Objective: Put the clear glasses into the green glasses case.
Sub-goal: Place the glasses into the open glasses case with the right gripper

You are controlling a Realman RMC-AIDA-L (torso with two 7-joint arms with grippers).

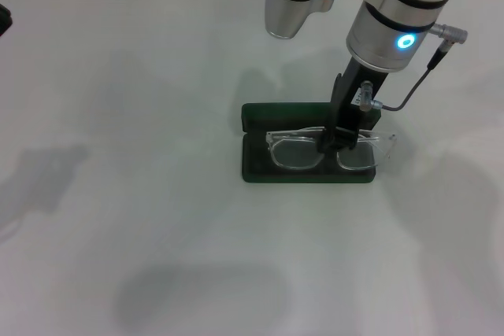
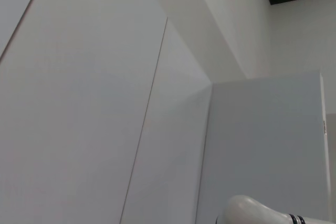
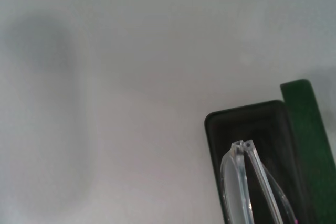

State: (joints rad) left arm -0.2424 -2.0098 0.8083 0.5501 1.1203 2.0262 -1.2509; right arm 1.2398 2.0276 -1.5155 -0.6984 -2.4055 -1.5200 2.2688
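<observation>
The right gripper (image 1: 340, 141) was clamped on the bridge of the clear glasses (image 1: 295, 151), which it held above the open green glasses case (image 1: 256, 169) on the white table (image 1: 118, 194), long axis left-right along the case, lenses facing the robot.

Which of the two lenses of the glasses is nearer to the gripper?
The lens on the robot's right, just under the right gripper; the other lens lies farther left.

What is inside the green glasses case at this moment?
Nothing yet; the clear glasses are held above the open green glasses case, with the right gripper on their bridge. The gripper covers the bridge, and one end sticks past the case.
</observation>
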